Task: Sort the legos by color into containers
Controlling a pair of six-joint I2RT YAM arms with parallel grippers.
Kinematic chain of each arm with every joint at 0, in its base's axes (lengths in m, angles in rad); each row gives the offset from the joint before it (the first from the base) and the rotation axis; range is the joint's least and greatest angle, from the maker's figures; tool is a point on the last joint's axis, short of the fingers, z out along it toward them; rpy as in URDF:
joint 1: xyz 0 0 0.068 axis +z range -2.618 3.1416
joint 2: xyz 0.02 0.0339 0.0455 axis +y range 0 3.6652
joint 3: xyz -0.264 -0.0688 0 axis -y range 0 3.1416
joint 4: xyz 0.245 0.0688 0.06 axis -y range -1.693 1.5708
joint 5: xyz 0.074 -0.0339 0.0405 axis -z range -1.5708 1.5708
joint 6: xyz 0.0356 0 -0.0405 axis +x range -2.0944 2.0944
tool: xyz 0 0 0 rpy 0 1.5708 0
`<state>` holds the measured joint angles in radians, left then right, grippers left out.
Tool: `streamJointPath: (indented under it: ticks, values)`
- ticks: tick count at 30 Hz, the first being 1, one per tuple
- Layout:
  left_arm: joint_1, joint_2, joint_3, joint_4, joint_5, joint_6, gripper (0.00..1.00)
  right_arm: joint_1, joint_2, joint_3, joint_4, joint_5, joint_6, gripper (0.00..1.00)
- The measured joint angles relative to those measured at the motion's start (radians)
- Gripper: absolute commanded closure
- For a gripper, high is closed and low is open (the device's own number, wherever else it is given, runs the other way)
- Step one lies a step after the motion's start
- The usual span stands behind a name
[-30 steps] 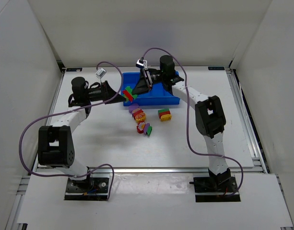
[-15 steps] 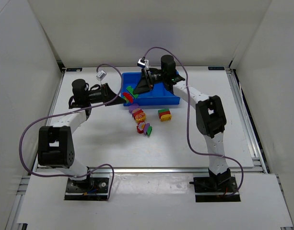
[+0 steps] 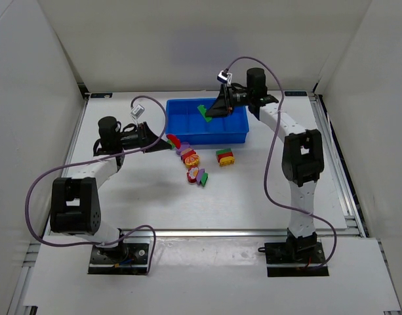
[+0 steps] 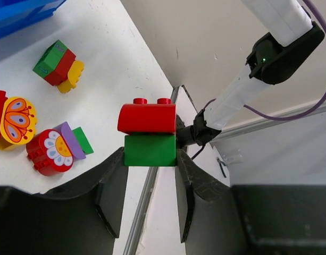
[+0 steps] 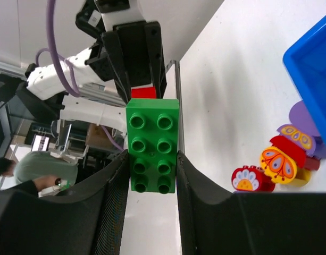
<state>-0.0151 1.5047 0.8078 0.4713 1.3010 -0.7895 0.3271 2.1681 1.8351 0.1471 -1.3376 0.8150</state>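
Observation:
My left gripper (image 3: 165, 141) is shut on a red rounded lego stacked on a green lego (image 4: 149, 135), held well above the table left of the blue tray (image 3: 214, 137). My right gripper (image 3: 211, 110) is shut on a green eight-stud lego (image 5: 152, 146) and holds it over the tray's middle. In the left wrist view my gripper (image 4: 149, 159) pinches the green lower block. In the right wrist view my gripper (image 5: 152, 172) pinches the brick's sides. Loose legos lie in front of the tray: a purple, red and yellow cluster (image 3: 188, 156), another (image 3: 196, 176), and a green-red-yellow block (image 3: 224, 157).
The left wrist view shows the tray corner (image 4: 19, 13), a green-red-yellow block (image 4: 57, 65), a butterfly block (image 4: 11, 119) and a flower block (image 4: 53, 149). The right wrist view shows the tray edge (image 5: 311, 69) and the left gripper (image 5: 133, 48) opposite.
The two grippers, together at the tray's left corner before, have separated. The right one moved right over the tray with the green brick; the left one stayed near the corner with the red-and-green stack.

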Motion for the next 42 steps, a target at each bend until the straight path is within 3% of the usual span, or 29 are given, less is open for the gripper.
streamJointPath:
  ticks: [7,14,21,33,37,42]
  values:
    - [0.026,-0.071,0.008,-0.114,-0.013,0.118,0.76,0.023,-0.117,-0.012,-0.503,0.051,-0.506,0.88]
    - [0.045,-0.129,0.06,-0.357,-0.033,0.336,0.76,0.066,-0.404,-0.351,-0.804,0.172,-0.945,0.89]
    - [0.045,-0.13,0.068,-0.449,-0.045,0.406,0.76,0.084,-0.485,-0.577,-0.829,0.397,-1.072,0.9]
    - [0.039,-0.13,0.088,-0.541,-0.068,0.486,0.77,0.097,-0.5,-0.589,-0.803,0.556,-1.127,0.9]
    - [0.039,-0.13,0.089,-0.575,-0.077,0.513,0.77,0.142,-0.5,-0.61,-0.795,0.646,-1.147,0.75]
    - [0.039,-0.13,0.092,-0.608,-0.09,0.546,0.77,0.209,-0.499,-0.639,-0.797,0.783,-1.164,0.68]
